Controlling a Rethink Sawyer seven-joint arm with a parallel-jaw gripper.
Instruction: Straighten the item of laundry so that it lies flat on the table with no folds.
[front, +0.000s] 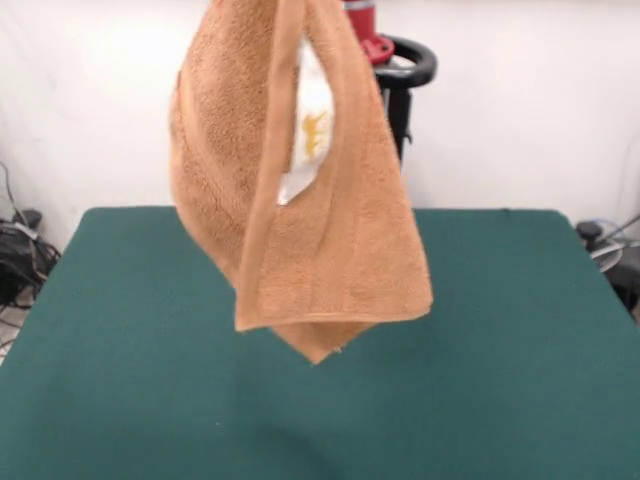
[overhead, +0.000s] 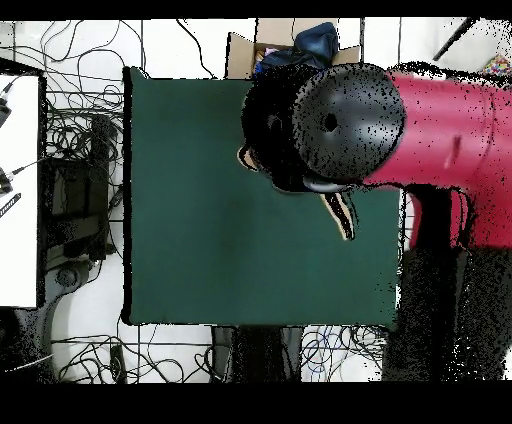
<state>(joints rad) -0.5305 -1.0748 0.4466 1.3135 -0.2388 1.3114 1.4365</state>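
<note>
I've got the orange-tan terry-cloth hand towel (front: 300, 200) hanging in the air above the dark green felt-topped table (front: 520, 330), draped in long vertical folds, its lowest corner clear of the surface. Its top runs out of the front view. In the overhead view the red and black arm (overhead: 400, 130) is over the towel, and only a sliver of tan cloth peeks out below it. The gripper is set closed, and it is holding the towel up there.

Progress, as I read it: the towel is up off the table and doubled over itself, nothing flat yet. Lowering, spreading and smoothing are all left to do.

Labels: a white tag (front: 310, 125) shows between the folds, with a small orange-gold mark on it. I can't read any writing on it.
</note>
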